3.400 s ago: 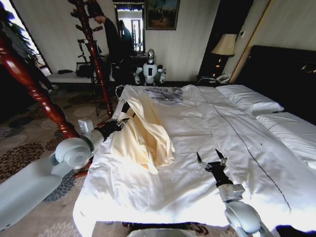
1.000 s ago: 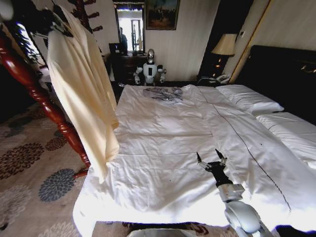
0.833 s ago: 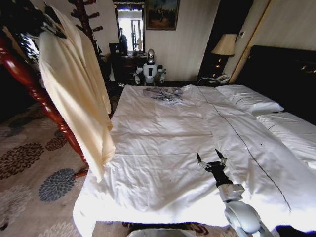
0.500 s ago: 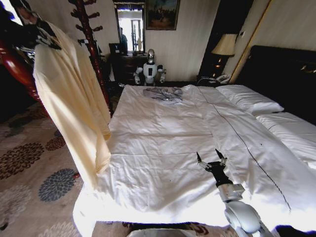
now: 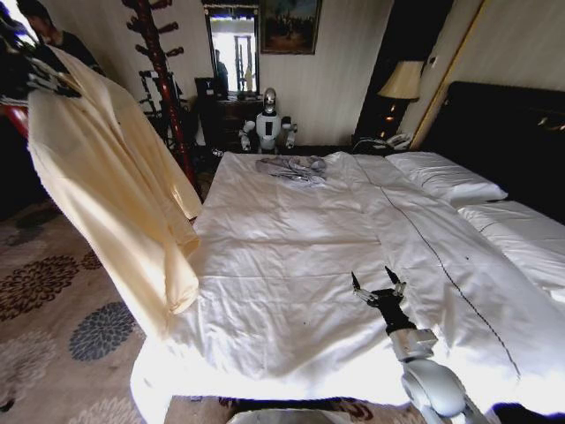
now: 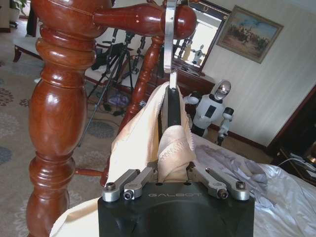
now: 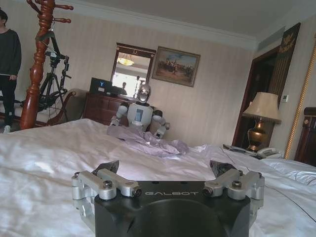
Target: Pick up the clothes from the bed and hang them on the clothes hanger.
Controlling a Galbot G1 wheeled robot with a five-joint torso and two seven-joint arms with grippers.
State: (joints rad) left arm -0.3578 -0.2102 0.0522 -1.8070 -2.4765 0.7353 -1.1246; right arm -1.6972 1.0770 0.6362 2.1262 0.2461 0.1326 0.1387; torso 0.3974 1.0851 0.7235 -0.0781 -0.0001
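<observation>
- Cream-yellow clothes (image 5: 115,190) are hanging in the air at ten o'clock, off the bed's (image 5: 291,265) side.
- Left gripper (image 6: 175,170) is pinching the clothes' collar around the black clothes hanger (image 6: 172,106), whose silver hook (image 6: 171,29) is touching a peg of the red-brown coat stand (image 6: 59,98).
- Right gripper (image 5: 378,284) is resting spread apart on the sheet at five o'clock.

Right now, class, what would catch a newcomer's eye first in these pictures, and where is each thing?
The pale cream garment hangs in the air beside the bed's left edge, off the sheets. The left gripper is shut on its fabric below the black hanger, whose silver hook is beside a peg of the red-brown coat stand. The right gripper rests open on the white sheet.
</observation>
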